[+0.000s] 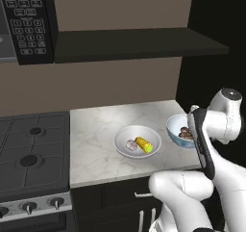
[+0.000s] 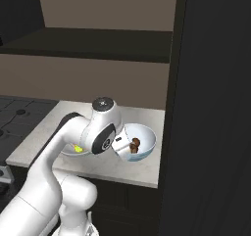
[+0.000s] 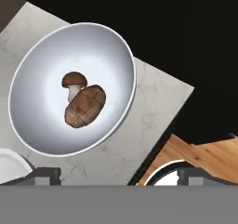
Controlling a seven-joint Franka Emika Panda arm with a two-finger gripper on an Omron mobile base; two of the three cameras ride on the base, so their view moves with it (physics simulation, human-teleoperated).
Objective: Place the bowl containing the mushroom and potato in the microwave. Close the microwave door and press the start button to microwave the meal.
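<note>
Counter (image 1: 96, 130): pale marble top, running from the stove to a dark tall panel on the right; its near right corner shows in the hand view (image 3: 153, 107).
Stove (image 1: 29, 154): dark gas hob just left of the counter, knobs along its front edge.
Microwave (image 1: 29, 21): black box mounted high at the upper left above the stove, keypad panel of white-marked buttons facing out; well apart from the bowl. Door state cannot be told from these frames.
Shelf (image 1: 139, 43): dark flat ledge running right from the microwave, above the counter.
Arm (image 2: 73, 142): white, bent over the right end of the counter, wrist above the bowl.
Gripper (image 3: 119, 174): jaws spread wide, the two dark tips far apart at the bottom of the hand view; nothing between them, hovering above the bowl without touching it.
Bowl (image 3: 107, 51): deep, pale blue outside, whitish inside; upright on the counter near its right front corner, also seen at (image 1: 174, 126) and (image 2: 147, 139).
White bowl (image 1: 138, 140): shallower, just left of the blue bowl, apart from it; holds a yellow corn cob (image 1: 143, 144) and a small pale garlic bulb (image 1: 131, 145).
Potato (image 3: 85, 106): brown oval, lying in the bowl's bottom.
Mushroom (image 3: 74, 82): brown cap, pale stem, touching the potato.
</note>
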